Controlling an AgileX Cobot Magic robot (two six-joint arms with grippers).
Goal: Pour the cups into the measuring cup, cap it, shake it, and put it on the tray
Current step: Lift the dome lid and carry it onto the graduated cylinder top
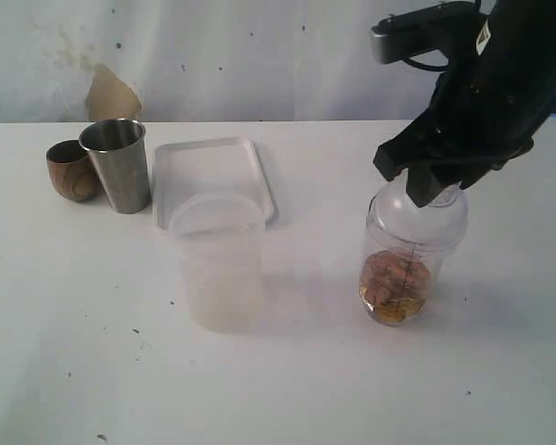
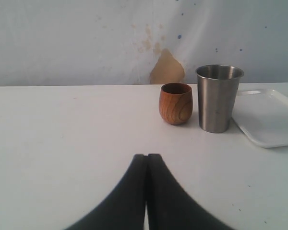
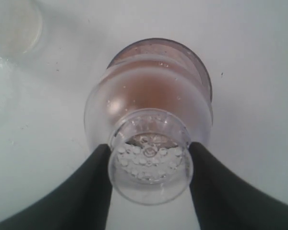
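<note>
The measuring cup (image 1: 408,269) stands upright on the table at the right, with brownish contents at its bottom. A clear domed cap (image 1: 417,209) sits on it. My right gripper (image 1: 435,190) comes down from above, its two black fingers pressed against either side of the cap's narrow neck (image 3: 150,158). The right gripper (image 3: 150,147) is shut on that neck. The steel tumbler (image 1: 117,165) and the wooden cup (image 1: 71,171) stand side by side at the far left. The white tray (image 1: 213,158) lies next to them. My left gripper (image 2: 147,156) is shut and empty, well above the table, facing the wooden cup (image 2: 176,103) and steel tumbler (image 2: 218,98).
A wide frosted plastic tumbler (image 1: 218,260) stands just in front of the tray, left of the measuring cup. The pale wall behind the table has a brown patch (image 1: 109,93). The tray's corner (image 2: 269,120) shows beside the steel tumbler in the left wrist view.
</note>
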